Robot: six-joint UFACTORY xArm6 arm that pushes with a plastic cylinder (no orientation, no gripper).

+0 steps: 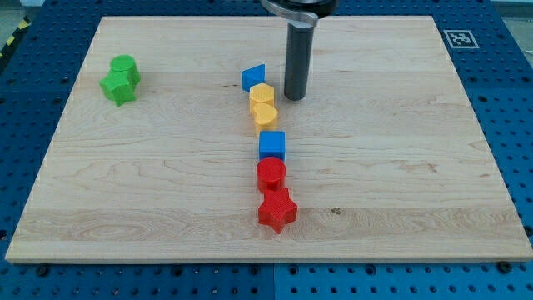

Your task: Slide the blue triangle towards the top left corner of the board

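Observation:
The blue triangle point(253, 77) lies on the wooden board point(150, 175) a little above the board's middle. My tip point(295, 97) stands just to the triangle's right and slightly lower, a small gap away. Right below the triangle, a yellow hexagon point(261, 94) and a yellow heart point(264, 115) touch each other. Further down the same column are a blue cube point(271, 145), a red cylinder point(271, 173) and a red star point(276, 210).
Two green blocks point(121, 79) sit close together near the board's upper left. A black-and-white marker tag point(460, 38) is at the board's top right corner. A blue pegboard point(33, 100) surrounds the board.

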